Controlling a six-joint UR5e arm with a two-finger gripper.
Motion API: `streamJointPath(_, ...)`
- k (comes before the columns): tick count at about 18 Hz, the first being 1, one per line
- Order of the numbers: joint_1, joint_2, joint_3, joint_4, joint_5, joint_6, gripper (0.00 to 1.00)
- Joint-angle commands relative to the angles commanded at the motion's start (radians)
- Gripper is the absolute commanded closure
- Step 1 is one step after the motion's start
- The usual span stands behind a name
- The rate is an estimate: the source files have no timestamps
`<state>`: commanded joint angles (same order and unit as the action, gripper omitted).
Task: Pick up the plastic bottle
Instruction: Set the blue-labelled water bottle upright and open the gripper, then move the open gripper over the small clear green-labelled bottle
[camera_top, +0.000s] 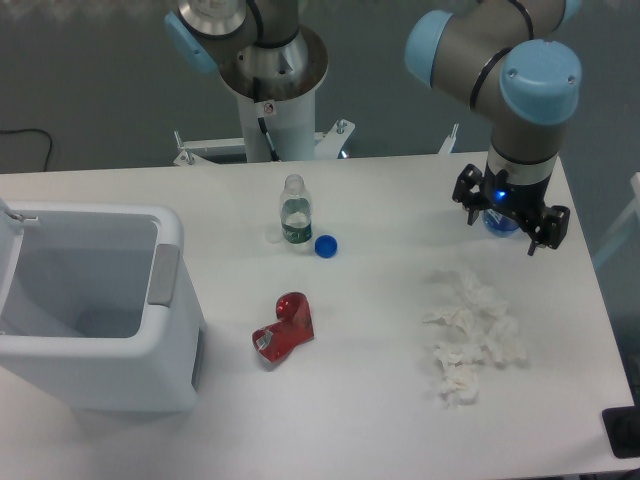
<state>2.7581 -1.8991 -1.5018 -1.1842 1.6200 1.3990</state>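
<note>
Gripper (509, 222) hangs at about three o'clock on the table (380, 350), near the right edge, pointing down with a blue light glowing on its body. Something blue shows between its dark fingers, but whether the jaws are closed on it or merely spread around it cannot be told from this view.

Well apart from it, toward twelve o'clock of the tabletop's middle, the plastic bottle (294, 210) stands upright, clear and capless, with a green-and-white label band around its lower half. Nothing is gripping it.

Just beside the bottle, at its four o'clock, lies a small blue cap (325, 245). Farther off at six o'clock from the bottle sits a crushed red can (284, 328) on its side. At the bottle's eight o'clock, along the left edge, stands a white bin (90, 310) with its top open. Crumpled white tissue (468, 335) lies in a loose heap at five o'clock, below the gripper.
</note>
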Motion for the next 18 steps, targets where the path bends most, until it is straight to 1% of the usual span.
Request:
streamJointPath(2,0.008,0.006,-0.009,-0.002,-0.025,-0.005,0.00)
streamJointPath(3,0.008,0.008,-0.011,-0.012,-0.038,-0.011,0.00)
streamJointPath(4,0.006,0.012,-0.008,-0.049,-0.041,-0.011,0.00)
streamJointPath(5,0.002,0.021,-0.005,-0.098,-0.041,-0.012,0.00)
streamJointPath(6,-0.003,0.024,-0.005,-0.126,-0.043,-0.012,0.00)
streamJointPath(7,-0.009,0.028,-0.012,-0.132,-0.042,-0.017,0.00)
streamJointPath(9,-0.034,0.061,-0.041,-0.129,-0.046,-0.029,0.00)
streamJointPath(10,-0.038,0.075,-0.064,-0.126,-0.052,-0.031,0.00)
streamJointPath(11,-0.046,0.092,-0.104,-0.117,-0.057,-0.037,0.00)
streamJointPath(12,-0.052,0.125,-0.148,-0.094,-0.069,-0.041,0.00)
streamJointPath(13,-0.054,0.147,-0.199,-0.057,-0.077,-0.041,0.00)
streamJointPath(14,-0.054,0.153,-0.234,-0.017,-0.080,-0.043,0.00)
streamJointPath(15,-0.054,0.156,-0.247,-0.005,-0.084,-0.041,0.00)
streamJointPath(16,-0.063,0.167,-0.252,-0.011,-0.095,-0.051,0.00)
streamJointPath(18,-0.066,0.211,-0.252,-0.034,-0.124,-0.099,0.00)
